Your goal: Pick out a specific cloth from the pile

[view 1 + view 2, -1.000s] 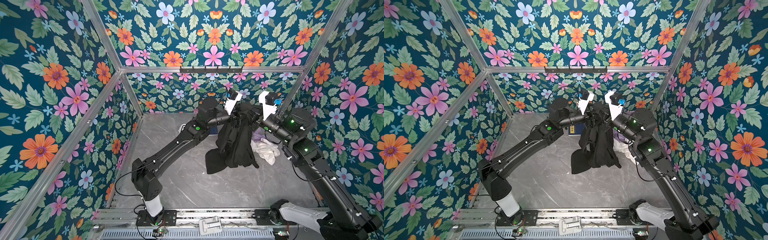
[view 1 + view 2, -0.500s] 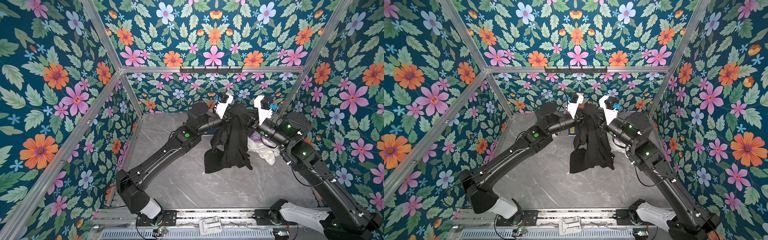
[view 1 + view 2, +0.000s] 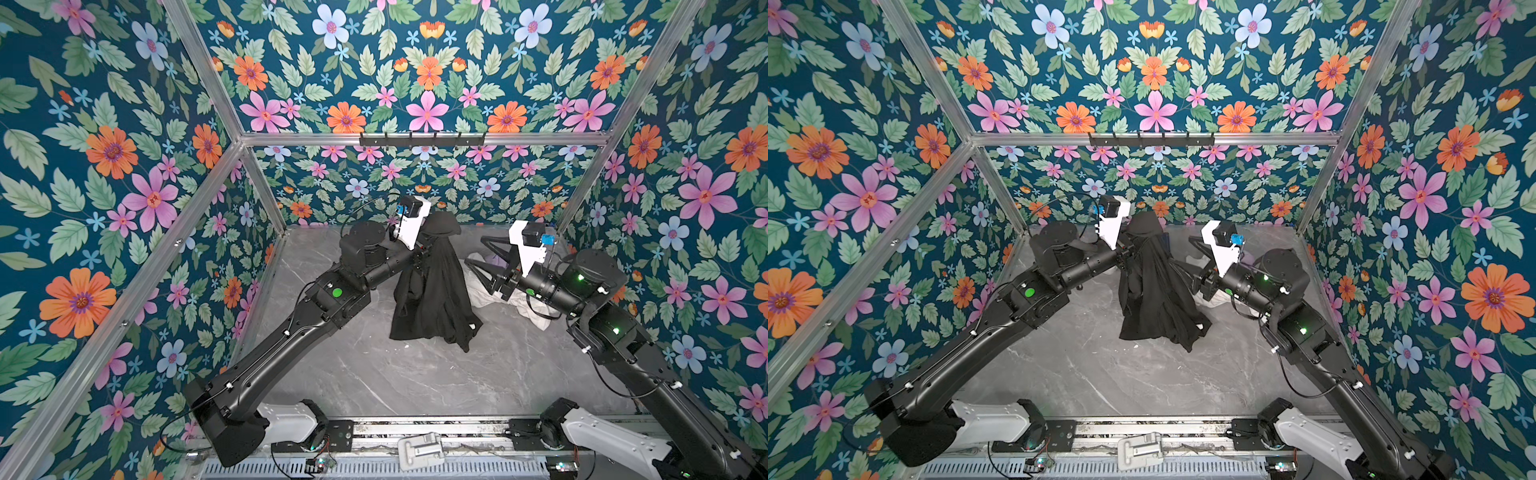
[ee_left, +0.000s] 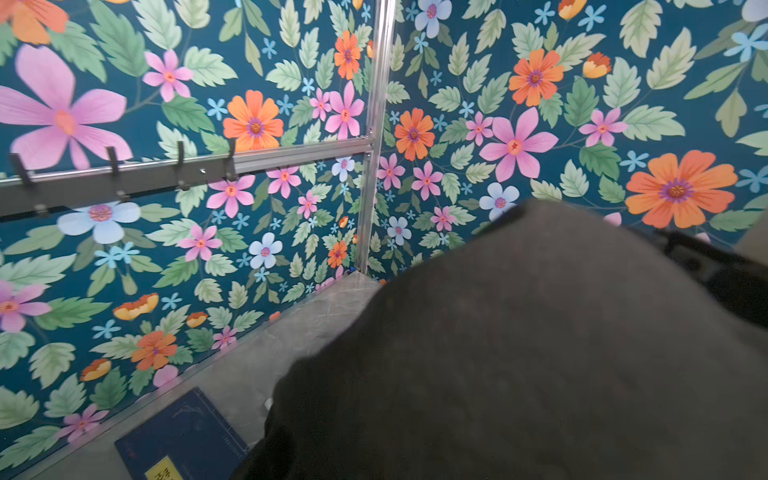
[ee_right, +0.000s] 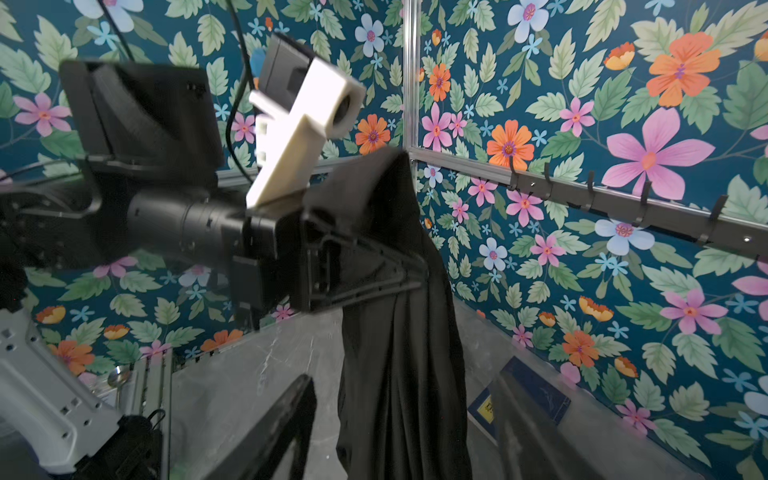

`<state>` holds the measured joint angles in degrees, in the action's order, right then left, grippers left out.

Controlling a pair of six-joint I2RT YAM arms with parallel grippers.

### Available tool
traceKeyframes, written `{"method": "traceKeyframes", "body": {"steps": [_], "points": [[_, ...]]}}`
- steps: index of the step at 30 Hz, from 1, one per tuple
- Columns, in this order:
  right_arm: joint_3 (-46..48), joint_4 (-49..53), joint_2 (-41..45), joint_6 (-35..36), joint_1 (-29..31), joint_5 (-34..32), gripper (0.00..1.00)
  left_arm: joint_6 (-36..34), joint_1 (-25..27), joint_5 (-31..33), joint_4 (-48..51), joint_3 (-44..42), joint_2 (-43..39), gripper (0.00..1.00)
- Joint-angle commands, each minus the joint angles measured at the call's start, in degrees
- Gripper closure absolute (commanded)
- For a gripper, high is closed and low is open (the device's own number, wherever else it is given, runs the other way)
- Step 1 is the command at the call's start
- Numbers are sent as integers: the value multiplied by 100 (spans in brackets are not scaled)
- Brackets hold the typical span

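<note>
The right end effector has let go of the black garment and drawn back toward the desk's right edge. Half a second ago it was up against the fabric beside the left one. Its two fingers now stand spread apart with nothing between them, above the pile. The left end effector has carried on alone toward the left edge. Its fingers are pressed together on a bunched fold near the garment's top, as the right wrist view shows plainly. In both top views the fabric drapes over that end effector and hides the pinch.

The garment hangs in long vertical folds over the middle of the desk, toward the back edge. Its lower hem appears to reach the grey surface and spread there. A small white tag shows near the hem. It hangs apart from the white garment and the lavender garment, which lie by the back right corner under the right arm. A blue book lies at the back edge behind the hanging fabric.

The fabric looks soft, limp and light, with no stiffness of its own, so it will swing and sag from any single hold. A thick gathered fold near the top edge seems the safest place to take it, since a thin single layer could slide out.
</note>
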<state>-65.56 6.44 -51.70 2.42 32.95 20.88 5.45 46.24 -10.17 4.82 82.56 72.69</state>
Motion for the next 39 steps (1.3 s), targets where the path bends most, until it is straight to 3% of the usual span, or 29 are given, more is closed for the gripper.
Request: {"method": "traceKeyframes", "body": {"steps": [1, 6, 12, 16, 24, 27, 39], "points": [[503, 123, 365, 242, 1, 153, 24, -172, -28, 296, 123, -42, -202, 100], [990, 894, 805, -218, 1, 132, 21, -138, -69, 500, 397, -319, -548, 100], [1644, 1379, 1009, -1870, 1, -31, 24, 183, -86, 789, 579, -1140, -1121, 100], [2041, 1373, 888, -2549, 1, -14, 27, 339, -124, 1127, 813, -1730, -1447, 100], [2228, 1269, -15, -2681, 16, 190, 28, 575, -230, 1491, 1020, -2380, -1797, 100], [2323, 1120, -350, -2510, 221, -146, 28, 655, -339, 1476, 889, -2649, -1739, 100], [2653, -8, -1656, -2695, 387, -744, 9, 900, -748, 1029, 528, -2909, -1362, 100]]}}
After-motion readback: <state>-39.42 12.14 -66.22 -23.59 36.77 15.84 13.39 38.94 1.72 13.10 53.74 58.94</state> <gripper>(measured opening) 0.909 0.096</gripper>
